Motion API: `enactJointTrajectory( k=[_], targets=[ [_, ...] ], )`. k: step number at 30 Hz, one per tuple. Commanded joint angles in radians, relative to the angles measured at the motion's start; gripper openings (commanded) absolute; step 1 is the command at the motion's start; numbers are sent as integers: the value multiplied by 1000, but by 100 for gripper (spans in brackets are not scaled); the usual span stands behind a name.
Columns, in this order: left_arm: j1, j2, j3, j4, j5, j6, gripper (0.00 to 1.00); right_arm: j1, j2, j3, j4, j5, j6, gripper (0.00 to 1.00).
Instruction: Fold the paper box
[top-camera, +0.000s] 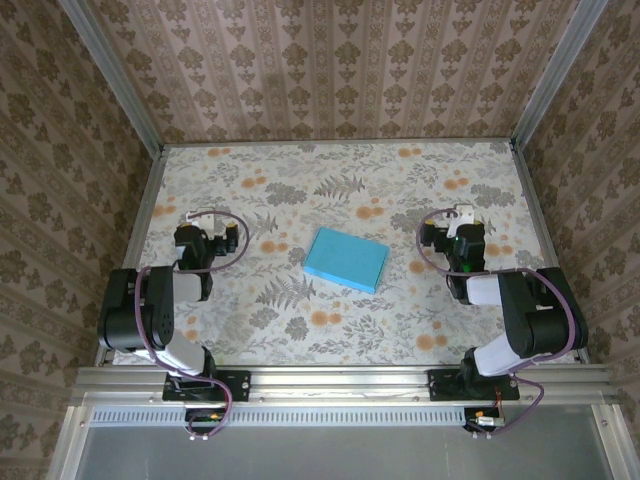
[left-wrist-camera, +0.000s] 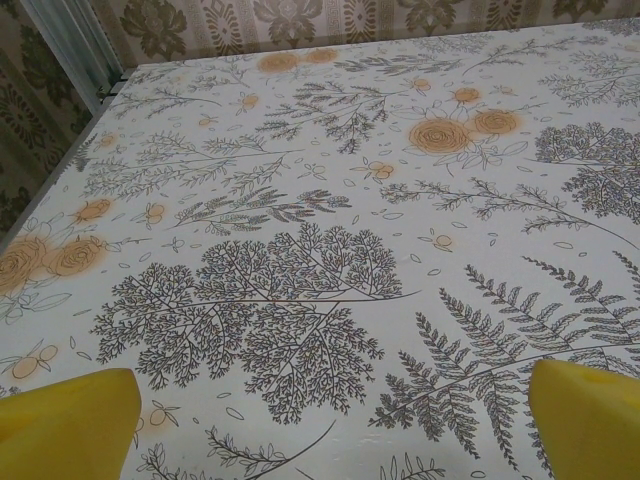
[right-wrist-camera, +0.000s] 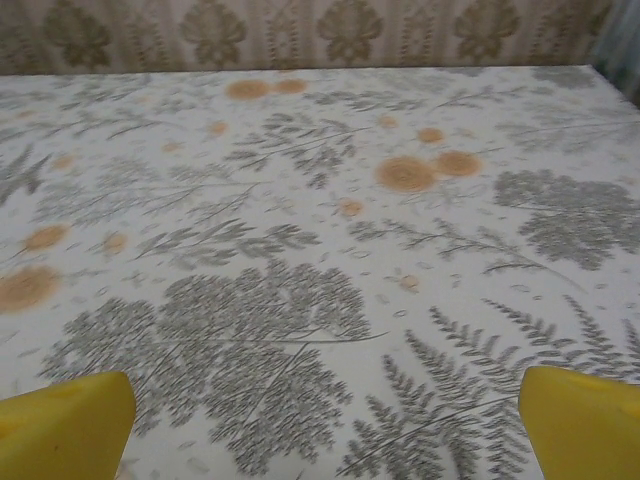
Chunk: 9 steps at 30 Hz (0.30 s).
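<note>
Starting at my end, I've got the silver aluminium rail (top-camera: 340, 380) along the near edge, with both black arm bases bolted to it. The left arm (top-camera: 150, 310) is folded back on itself on the left, and the right arm (top-camera: 525, 315) mirrors it on the right. Moving up, the left gripper (top-camera: 205, 218) hangs low over the floral-printed tablecloth (top-camera: 330, 180). On the left wrist camera its yellow fingers (left-wrist-camera: 65, 425) sit in the two bottom corners of the picture. That gripper (left-wrist-camera: 328, 430) is spread wide, with just fern and rose print between the tips and nothing in them. Same story on the other side: the right gripper (top-camera: 462, 215) hovers over the cloth. On the right wrist camera its yellow fingers (right-wrist-camera: 585, 420) are far apart, so this gripper (right-wrist-camera: 325, 425) is spread wide and holding nothing too. Between the two, near the middle of the table, lies the shallow rectangular turquoise-blue paper box (top-camera: 346, 259). It sits flat on the cloth, blue face up, turned slightly askew to the table edges and well apart from both grippers. Beyond it is open printed cloth up to the far edge, then the brown damask-striped wallpaper wall (top-camera: 330, 70) closing off the back.
</note>
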<state>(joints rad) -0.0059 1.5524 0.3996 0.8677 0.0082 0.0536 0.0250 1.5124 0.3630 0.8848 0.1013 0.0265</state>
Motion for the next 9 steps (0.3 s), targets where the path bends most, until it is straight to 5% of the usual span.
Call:
enactJointTrajectory(
  k=[1, 9],
  targets=[
    [0, -1, 0, 28, 17, 9, 100, -10, 16, 11, 34, -95, -17, 100],
    [2, -1, 0, 28, 18, 8, 100, -18, 16, 47, -39, -55, 9, 100]
  ],
)
